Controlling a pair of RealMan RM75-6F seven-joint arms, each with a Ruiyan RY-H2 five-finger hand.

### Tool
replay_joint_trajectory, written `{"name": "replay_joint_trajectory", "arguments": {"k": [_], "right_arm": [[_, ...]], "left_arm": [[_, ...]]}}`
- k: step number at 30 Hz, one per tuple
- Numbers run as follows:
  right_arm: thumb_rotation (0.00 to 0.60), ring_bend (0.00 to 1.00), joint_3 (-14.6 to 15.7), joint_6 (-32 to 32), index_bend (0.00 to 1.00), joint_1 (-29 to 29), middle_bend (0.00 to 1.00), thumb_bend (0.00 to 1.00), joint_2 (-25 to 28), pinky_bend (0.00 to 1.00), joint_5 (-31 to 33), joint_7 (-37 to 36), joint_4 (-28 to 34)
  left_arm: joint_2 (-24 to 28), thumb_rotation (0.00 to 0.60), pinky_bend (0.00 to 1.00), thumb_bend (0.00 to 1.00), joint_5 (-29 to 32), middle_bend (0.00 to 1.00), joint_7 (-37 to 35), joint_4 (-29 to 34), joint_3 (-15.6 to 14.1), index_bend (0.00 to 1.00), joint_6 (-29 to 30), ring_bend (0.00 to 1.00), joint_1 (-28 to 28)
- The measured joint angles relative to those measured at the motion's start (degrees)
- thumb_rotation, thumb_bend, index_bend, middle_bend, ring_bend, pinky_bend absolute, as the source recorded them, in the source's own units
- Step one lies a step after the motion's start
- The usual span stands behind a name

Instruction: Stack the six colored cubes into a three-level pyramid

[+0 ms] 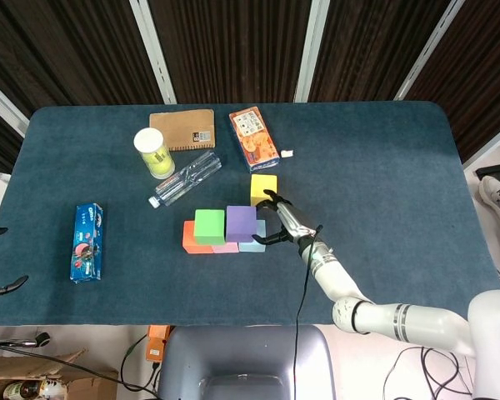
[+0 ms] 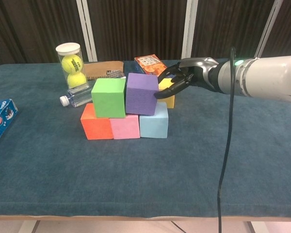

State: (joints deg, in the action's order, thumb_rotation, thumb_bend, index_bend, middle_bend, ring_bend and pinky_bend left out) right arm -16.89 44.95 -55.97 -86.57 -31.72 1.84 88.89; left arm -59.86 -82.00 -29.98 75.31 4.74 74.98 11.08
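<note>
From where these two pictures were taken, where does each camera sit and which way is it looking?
Head view: sits high, looking steeply down on the whole table; shows the right arm and right hand, plus dark fingertips of the left hand at the left edge.
Chest view: sits above the table's near edge, looking down across it at a slant; shows only the right hand and forearm.
Shared: the right hand beside the purple cube, the yellow cube, and the tennis ball tube.
</note>
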Motion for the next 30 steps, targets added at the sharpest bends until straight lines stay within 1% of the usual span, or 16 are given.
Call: {"name": "replay_joint_trajectory", "arguments": {"k": [26,30], "right_arm": [[0.560,0.00,-0.30,0.01,0.42,-0.06,0.02,0.28,-0.48,0.00,1.26,1.95,0.35],[0.560,0.00,-0.32,-0.06,0.39,-0.14,0.01,0.28,-0.64,0.00,1.40,2.16,0.12]], "left_arm": [[-0.12,0.466,0.05,0.02,-0.23,0.18,-1.30,-0.86,-0.05,0.21,0.13,0.06,-0.17],[-0.12,0.466,0.05,0.02,-0.18,0.18,-1.57,-1.04,-0.06,0.21,0.16,0.06,-0.25]]}}
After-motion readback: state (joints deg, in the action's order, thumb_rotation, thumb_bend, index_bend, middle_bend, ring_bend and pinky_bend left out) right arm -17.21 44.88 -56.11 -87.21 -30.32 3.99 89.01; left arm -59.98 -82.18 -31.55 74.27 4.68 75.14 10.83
